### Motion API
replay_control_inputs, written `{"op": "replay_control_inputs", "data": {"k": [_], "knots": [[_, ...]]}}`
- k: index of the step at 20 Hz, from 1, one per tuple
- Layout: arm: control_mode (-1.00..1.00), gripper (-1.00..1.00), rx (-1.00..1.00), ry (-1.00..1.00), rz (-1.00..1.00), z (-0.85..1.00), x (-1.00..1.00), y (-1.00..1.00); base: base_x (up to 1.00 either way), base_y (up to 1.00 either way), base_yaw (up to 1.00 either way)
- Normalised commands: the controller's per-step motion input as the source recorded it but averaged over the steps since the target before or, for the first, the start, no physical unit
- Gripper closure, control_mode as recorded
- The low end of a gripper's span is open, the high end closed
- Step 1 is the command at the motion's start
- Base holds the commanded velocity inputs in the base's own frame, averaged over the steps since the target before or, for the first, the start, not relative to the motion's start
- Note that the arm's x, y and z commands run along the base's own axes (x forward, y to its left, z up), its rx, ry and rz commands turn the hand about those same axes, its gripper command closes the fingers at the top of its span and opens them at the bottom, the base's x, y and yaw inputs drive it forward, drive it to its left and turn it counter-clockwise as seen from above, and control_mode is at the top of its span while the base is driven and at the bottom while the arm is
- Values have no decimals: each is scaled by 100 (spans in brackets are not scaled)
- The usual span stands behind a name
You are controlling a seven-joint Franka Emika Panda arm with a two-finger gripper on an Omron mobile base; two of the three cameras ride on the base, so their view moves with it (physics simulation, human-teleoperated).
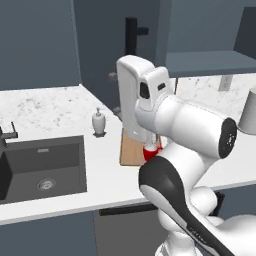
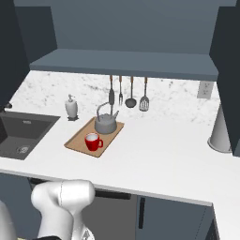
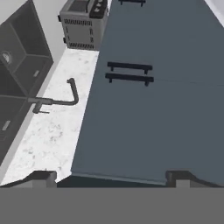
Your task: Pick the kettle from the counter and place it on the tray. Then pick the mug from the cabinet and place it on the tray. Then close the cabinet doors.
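Kettle and mug both on tray, right base view. Kettle at 1 o'clock of mug, near tray's far end, upright, arched handle up. Mug upright near tray's front edge, handle toward 3 o'clock. Just apart from each other, by the look of it. Tray flat on counter, between sink at 9 o'clock and tall grey container well apart at 3 o'clock. White soap dispenser at 11 o'clock of tray, near backsplash. Four utensils hanging on backsplash at 12 o'clock of kettle.

Left base view: arm blocks most of tray; red mug partly visible behind arm; kettle hidden. Soap dispenser at 9 o'clock of tray, sink further toward 8 o'clock. Black bar handle above, on a cabinet door seen behind arm, at 12 o'clock.

Cabinet in right base view: open shelf visible, dark door panel standing out at 3 o'clock edge.

Hand view: gripper spread wide, fingertips well apart, nothing between them. Faces a slate-blue door panel with two black bar handles close together at 12 o'clock. Faucet and sink at 9 to 10 o'clock, toaster-like appliance at 11 o'clock.
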Motion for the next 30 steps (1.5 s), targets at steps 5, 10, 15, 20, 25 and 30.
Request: {"op": "replay_control_inputs", "data": {"k": [5,10,15,20,25,30], "knots": [[-100,-100,-6,1,-20,0,56,-56,0,0,0],[-100,-100,0,5,-18,-3,59,-69,0,0,0],[-100,-100,0,2,-20,-3,53,-74,0,0,0],[-100,-100,0,7,-19,-18,60,-69,0,0,0],[-100,-100,0,3,-17,-20,65,-68,0,0,0],[-100,-100,0,4,-16,-18,70,-63,0,0,0]]}}
